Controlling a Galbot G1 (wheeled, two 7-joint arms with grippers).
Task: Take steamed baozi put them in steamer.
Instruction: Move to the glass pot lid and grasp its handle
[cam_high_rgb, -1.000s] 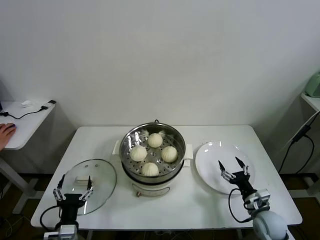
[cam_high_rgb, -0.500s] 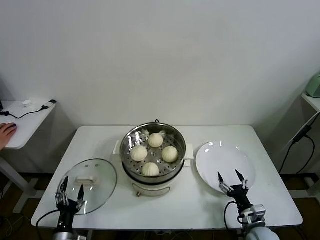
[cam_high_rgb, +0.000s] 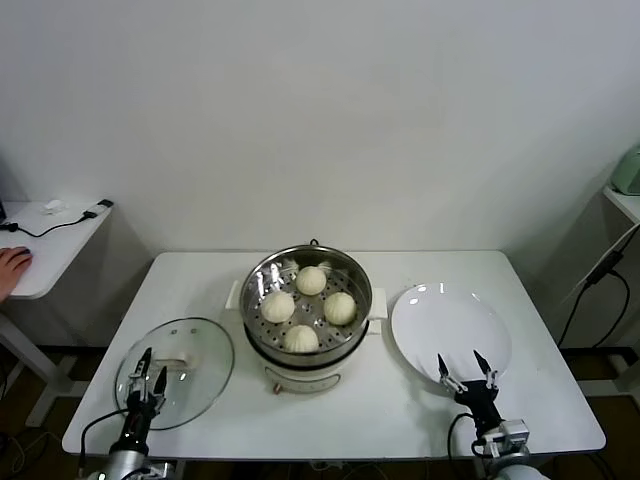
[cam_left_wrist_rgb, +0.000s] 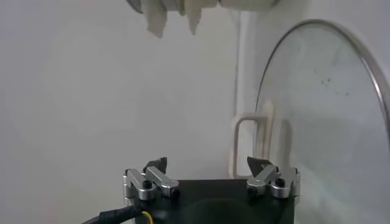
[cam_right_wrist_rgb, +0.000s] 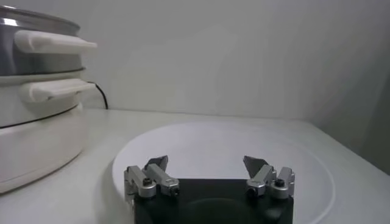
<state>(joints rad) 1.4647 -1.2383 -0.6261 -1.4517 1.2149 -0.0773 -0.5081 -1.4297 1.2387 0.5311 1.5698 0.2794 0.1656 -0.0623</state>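
Observation:
Several cream-white baozi (cam_high_rgb: 302, 338) sit on the perforated tray inside the steel steamer (cam_high_rgb: 262, 330) at the table's middle; its white base and handles show in the right wrist view (cam_right_wrist_rgb: 42, 109). My left gripper (cam_high_rgb: 148, 369) is open and empty, low at the front left over the near edge of the glass lid (cam_high_rgb: 195, 360). My right gripper (cam_high_rgb: 464, 372) is open and empty, low at the front right over the near edge of the white plate (cam_high_rgb: 445, 325). In the wrist views both grippers (cam_left_wrist_rgb: 210, 167) (cam_right_wrist_rgb: 207, 164) hold nothing.
The glass lid (cam_left_wrist_rgb: 317, 122) with a white handle (cam_left_wrist_rgb: 247, 146) lies flat at the front left. The bare white plate (cam_right_wrist_rgb: 231, 146) lies right of the steamer. A side table with a cable and a person's hand (cam_high_rgb: 12, 265) stands at the far left.
The right gripper has drawn back toward the table's front edge, and both grippers are lower. The baozi, steamer, lid and plate have not moved.

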